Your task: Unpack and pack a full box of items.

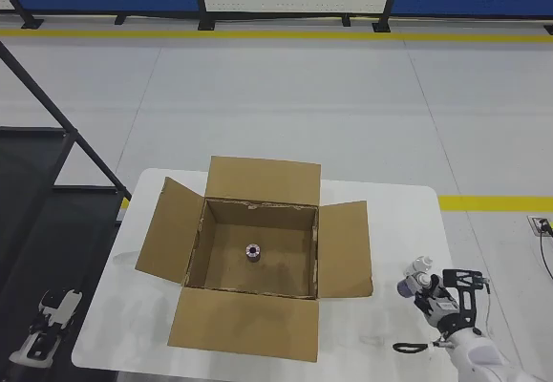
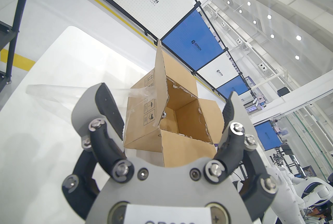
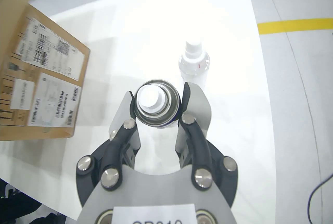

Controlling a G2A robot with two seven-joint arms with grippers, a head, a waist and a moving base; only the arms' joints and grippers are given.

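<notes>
An open cardboard box (image 1: pixel 253 325) stands mid-table with all flaps spread; a small round item (image 1: pixel 252 251) lies on its floor. My right gripper (image 3: pixel 157 102) is shut on an upright spray can (image 3: pixel 156 98) with a metal rim and white nozzle, right of the box near the table's right edge. In the top view this gripper (image 1: pixel 421 289) and the can (image 1: pixel 410 284) are by the table's front right. My left gripper (image 2: pixel 166 105) is open and holds nothing, facing the box (image 2: pixel 177 115) from off the table's left front corner (image 1: pixel 58 304).
A clear bottle (image 3: pixel 193 63) with a white spray cap stands just beyond the can, also seen in the top view (image 1: pixel 421 263). A small black loop (image 1: pixel 410 347) juts from my right arm near the table's front edge. A dark metal rack (image 1: pixel 28 181) stands left of the table. Clear tape (image 2: pixel 78 92) hangs off a box flap.
</notes>
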